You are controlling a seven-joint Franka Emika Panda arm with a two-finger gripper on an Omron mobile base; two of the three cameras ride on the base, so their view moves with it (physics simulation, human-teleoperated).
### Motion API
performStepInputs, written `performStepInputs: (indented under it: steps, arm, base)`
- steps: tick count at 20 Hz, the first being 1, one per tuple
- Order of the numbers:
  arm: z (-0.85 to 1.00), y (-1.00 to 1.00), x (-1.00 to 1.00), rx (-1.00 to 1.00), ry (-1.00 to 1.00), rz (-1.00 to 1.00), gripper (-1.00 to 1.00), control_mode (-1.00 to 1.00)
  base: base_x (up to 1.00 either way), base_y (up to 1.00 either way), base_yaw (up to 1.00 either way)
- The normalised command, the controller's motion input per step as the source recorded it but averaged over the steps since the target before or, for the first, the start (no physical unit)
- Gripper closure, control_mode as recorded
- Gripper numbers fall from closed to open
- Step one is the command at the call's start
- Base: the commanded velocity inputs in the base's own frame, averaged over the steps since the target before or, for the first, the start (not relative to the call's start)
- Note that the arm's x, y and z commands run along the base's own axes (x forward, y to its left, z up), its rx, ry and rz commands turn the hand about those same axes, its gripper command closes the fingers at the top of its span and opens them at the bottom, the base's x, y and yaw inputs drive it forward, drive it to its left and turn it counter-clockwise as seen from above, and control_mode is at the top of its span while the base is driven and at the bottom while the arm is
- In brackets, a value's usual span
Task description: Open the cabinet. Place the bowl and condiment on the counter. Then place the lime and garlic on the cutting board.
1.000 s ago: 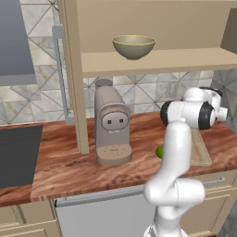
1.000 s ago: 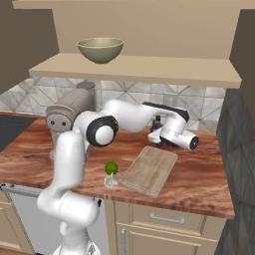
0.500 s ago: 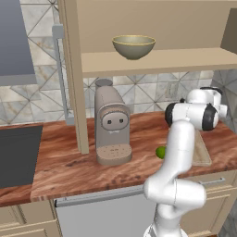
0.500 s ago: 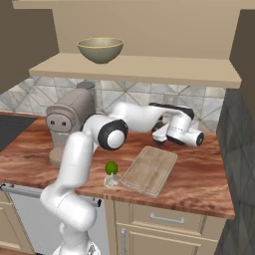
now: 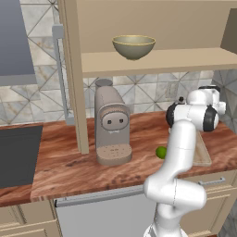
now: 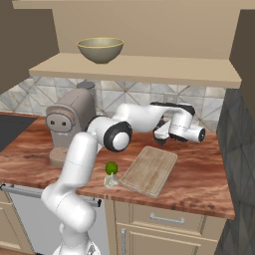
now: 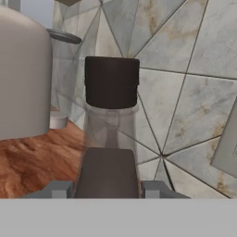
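Hand view, condiment (image 7: 111,134) btwn tool (image 7: 108,189) (gripped)

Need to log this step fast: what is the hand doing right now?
Hand: shut on the condiment, its two fingertips either side of the bottle.

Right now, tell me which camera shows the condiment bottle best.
The hand view: the condiment stands close and centred, dark cap, clear neck and dark body visible, with the gripper tips at either side of its base. In the right base view the hand covers the spot. In the left base view the arm blocks it.
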Motion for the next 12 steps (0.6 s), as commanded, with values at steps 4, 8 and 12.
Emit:
performStepInputs:
  steps: [4,8,12]
  arm:
    - [-0.09,0.00,0.06,-0.06,-0.01,0.01,1.00,-1.00]
    - [-0.08,0.00,0.00,-0.07,-0.02,0.00,1.00,-1.00]
    - [-0.06,0.01,0.00,-0.08,-0.03,0.00,1.00,-1.00]
  base:
    - [0.00,0.00,0.00]
    - [0.00,0.00,0.00]
    - [0.00,0.00,0.00]
